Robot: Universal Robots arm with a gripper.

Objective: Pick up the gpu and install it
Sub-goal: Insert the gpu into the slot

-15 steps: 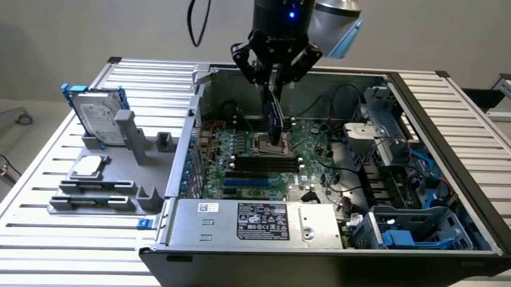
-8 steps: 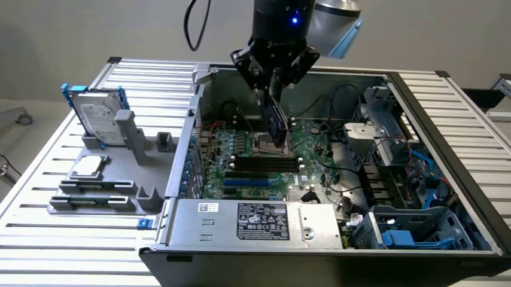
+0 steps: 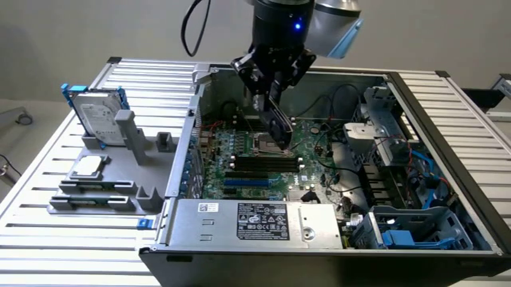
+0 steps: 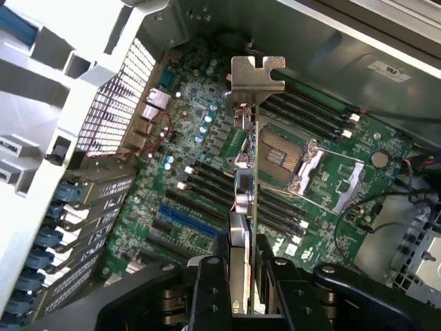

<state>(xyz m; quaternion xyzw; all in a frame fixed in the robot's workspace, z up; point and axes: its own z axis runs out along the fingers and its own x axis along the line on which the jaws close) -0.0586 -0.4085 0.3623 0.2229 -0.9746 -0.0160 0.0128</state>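
The gpu [image 3: 277, 125] is in my grip, off the desk and hanging inside the open computer case [image 3: 415, 84]. My tool [image 3: 274, 84] is pinched narrow on it, one finger against each flat face, and holds nothing else.

The card lies crosswise to the tool, its long axis roughly level over the motherboard [image 3: 307, 140]. In the wrist view the gpu [image 4: 246, 200] shows edge-on between the tool [image 4: 241, 289] fingers, with the silver end bracket [image 4: 257, 76] at the far end, toward the case's back wall. In the exterior view its near end sits over the CPU socket [image 3: 267, 143] and the black memory slots [image 3: 259, 160]. I cannot tell whether it touches them or hangs just above.

The blue expansion slots [image 3: 248, 181] lie beyond the memory slots, toward the power supply [image 3: 255, 221] at the near wall of the case. So the card is apart from them, off to one side. In the wrist view the blue slot [image 4: 182, 219] runs at a slant to the card's edge, so I judge the two are not lined up.

On the desk [image 3: 48, 239] outside the case, at the exterior view's left, a grey holder [image 3: 131, 173] carries the hard drive in its blue frame [image 3: 100, 113] and the small silver CPU chip [image 3: 88, 167].
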